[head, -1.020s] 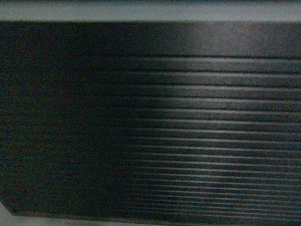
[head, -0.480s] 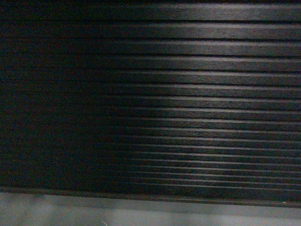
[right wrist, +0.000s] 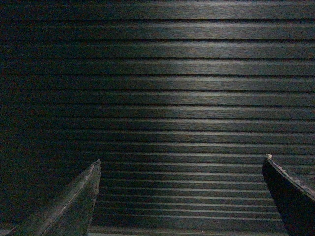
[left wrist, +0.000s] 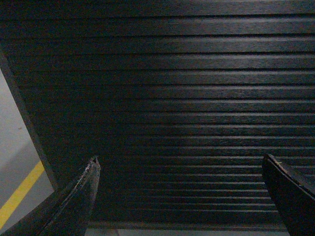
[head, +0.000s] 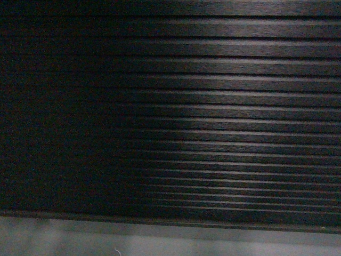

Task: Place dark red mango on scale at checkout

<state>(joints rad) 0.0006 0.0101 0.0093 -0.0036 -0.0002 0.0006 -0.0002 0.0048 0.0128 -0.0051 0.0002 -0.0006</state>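
Head view: the checkout (head: pixel 213 106) fills nearly the whole frame, showing only its dark brown-black front of horizontal slats with a fine brushed grain; the right half catches pale light, the left falls into shadow. A strip of grey floor (head: pixel 160 242) runs below its bottom edge. No lettering can be read.

Left wrist view: the left claw (left wrist: pixel 179 194) is spread wide with nothing between its two dark, tapering fingers (left wrist: pixel 81 196), pointed at the same slatted front. The panel's left edge slants down beside grey floor with a yellow line (left wrist: pixel 19 194).

Right wrist view: the right claw (right wrist: pixel 179 194) is likewise spread wide and holds nothing, its scuffed fingers (right wrist: pixel 78 196) framing the slats.
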